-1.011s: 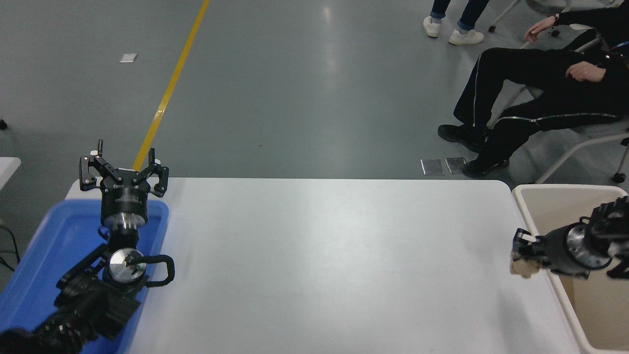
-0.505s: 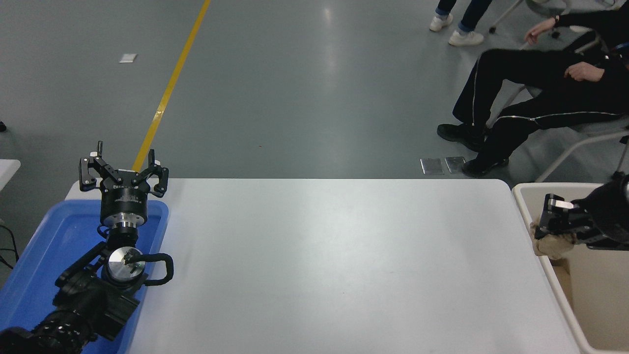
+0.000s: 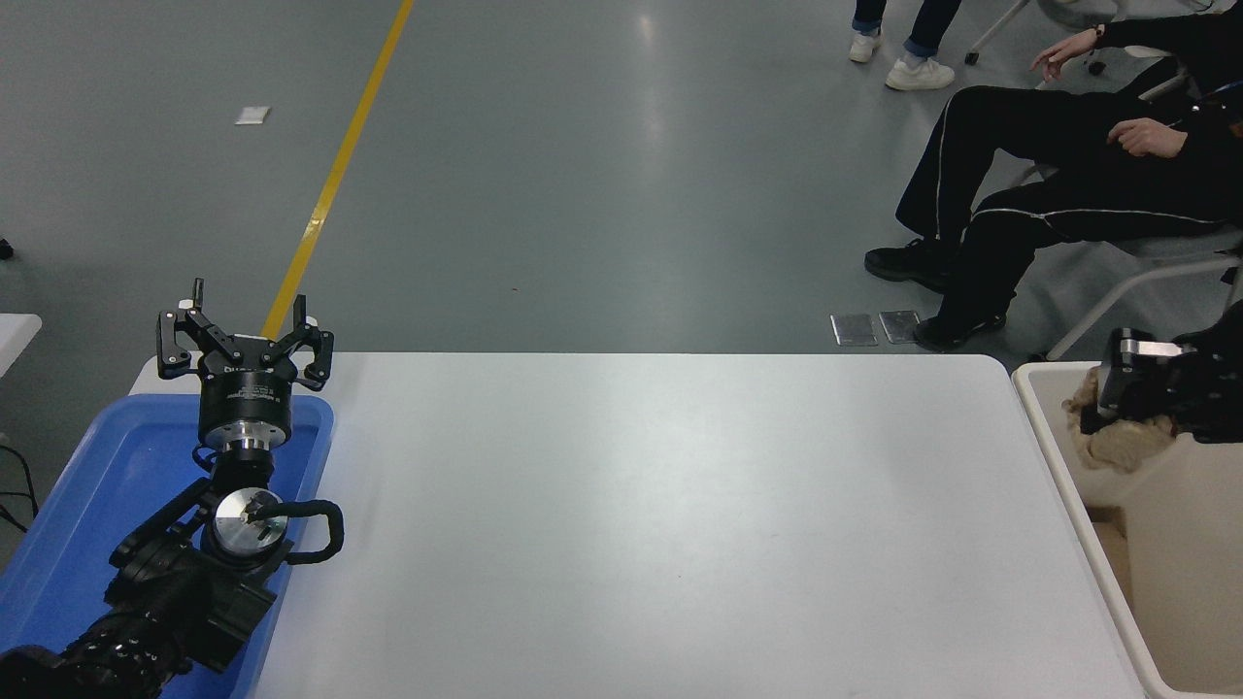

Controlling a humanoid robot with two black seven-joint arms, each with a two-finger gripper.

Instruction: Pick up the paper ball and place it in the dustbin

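1. Since a second ago, the right gripper (image 3: 1117, 408) has travelled from the table's right edge, over the near-left rim of the dustbin (image 3: 1044, 427), to a spot above the bin's far-left corner, carrying the paper ball (image 3: 1117, 449) with it.
2. That gripper comes in from the picture's right edge, its black fingers clamped on the tan crumpled wad; the ball bulges out below and to the left of them.
3. From this view the ball shows against the cream inner wall of the dustbin, inside the line of its rim. Whether it touches the wall or hangs free cannot be told.
4. Only the left part of the bin is in view, standing just beside the right end of the white table (image 3: 660, 524). Its thick rounded rim runs down to the picture's bottom right corner, and a brown, cardboard-like thing shows low inside, by its smooth deep left wall.
5. At the table's left end lies a shallow blue tray (image 3: 87, 485). The left arm is parked over it, reaching from the lower left corner.
6. At that arm's tip, the left gripper (image 3: 245, 335) sits over the tray's far edge with its fingers spread apart and nothing between them. The bare blue floor of the tray shows beside the arm.
7. Beyond the table, on the grey floor, a person in black trousers (image 3: 1049, 165) sits on a chair at the upper right, and a yellow line (image 3: 335, 175) runs away from the table's far-left corner.
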